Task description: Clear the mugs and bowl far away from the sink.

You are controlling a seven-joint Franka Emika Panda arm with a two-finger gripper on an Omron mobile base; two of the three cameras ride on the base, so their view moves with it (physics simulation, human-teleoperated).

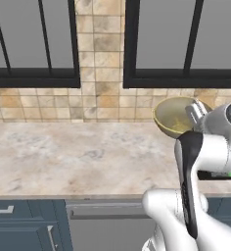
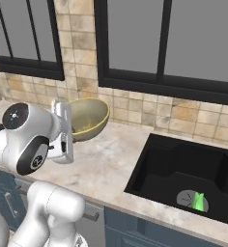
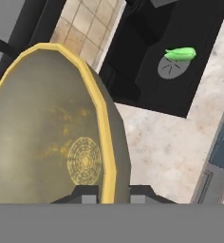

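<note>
Fingers pinch the bowl's rim, holding it tilted on edge above the counter.

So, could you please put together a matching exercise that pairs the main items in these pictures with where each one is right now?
Things:
1. wide olive-tan bowl with a yellowish rim
2. bright green vegetable
3. black rectangular sink basin
4. beige marbled stone counter

Places or states:
A. lying at the bottom of the basin by the drain
B. sunk into the counter below the window
C. tilted in the air, rim pinched by the end effector
D. running along the tiled wall

Pairs: 1-C, 2-A, 3-B, 4-D
</note>
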